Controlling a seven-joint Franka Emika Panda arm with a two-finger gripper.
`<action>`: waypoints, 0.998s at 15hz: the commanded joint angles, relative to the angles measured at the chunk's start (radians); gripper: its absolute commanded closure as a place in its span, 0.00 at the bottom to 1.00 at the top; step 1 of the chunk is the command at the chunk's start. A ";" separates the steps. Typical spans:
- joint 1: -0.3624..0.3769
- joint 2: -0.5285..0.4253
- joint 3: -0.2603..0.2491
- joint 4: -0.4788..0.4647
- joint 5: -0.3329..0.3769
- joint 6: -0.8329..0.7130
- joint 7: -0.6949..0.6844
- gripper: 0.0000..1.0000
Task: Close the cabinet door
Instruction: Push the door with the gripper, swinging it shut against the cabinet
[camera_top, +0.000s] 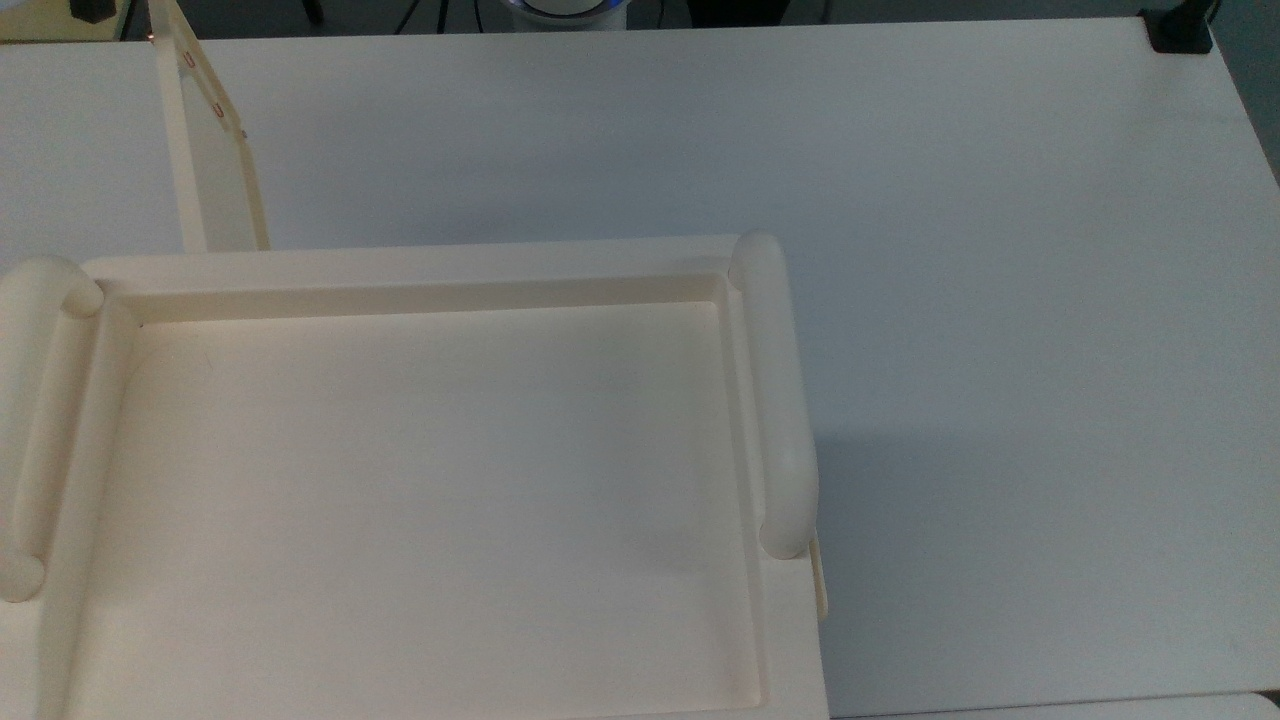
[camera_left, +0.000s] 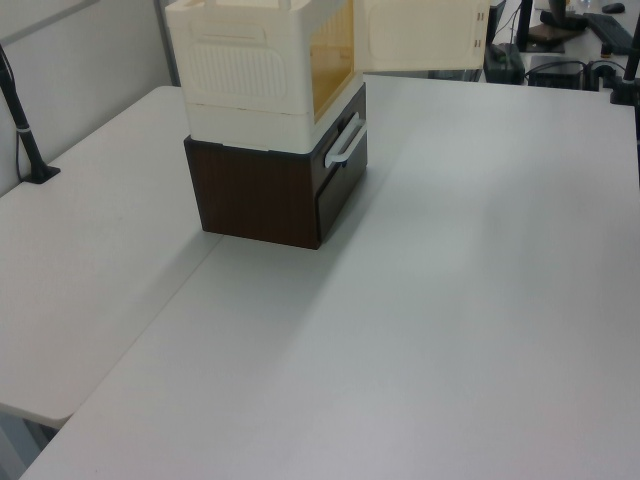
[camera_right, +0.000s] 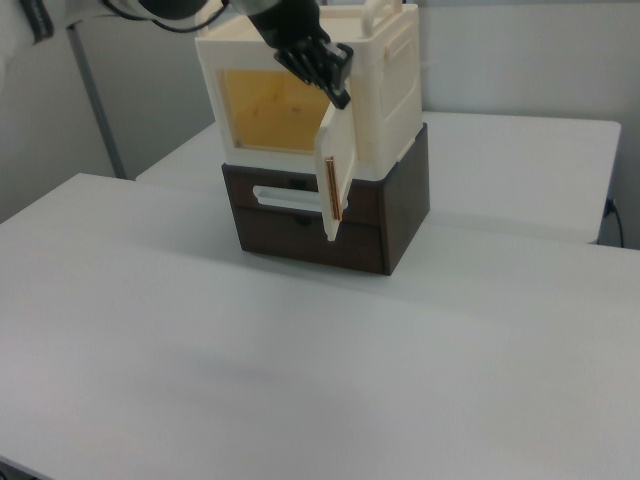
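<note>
Hovering at the open cabinet door's (camera_right: 336, 178) top edge, black fingers (camera_right: 333, 76), gap impossible to judge

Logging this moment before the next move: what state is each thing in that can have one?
cabinet door: swung wide open, standing out edge-on from the cabinet front in the right view.
cream cabinet: open, amber interior exposed.
brown drawer: looks pushed in, white handle facing out.
gripper: at the door's top edge.
</note>
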 joint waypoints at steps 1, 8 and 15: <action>-0.017 0.009 -0.014 -0.044 -0.009 0.027 -0.073 1.00; 0.046 0.023 0.007 -0.068 0.041 0.010 -0.053 1.00; 0.148 0.040 0.009 -0.067 0.173 0.027 0.126 1.00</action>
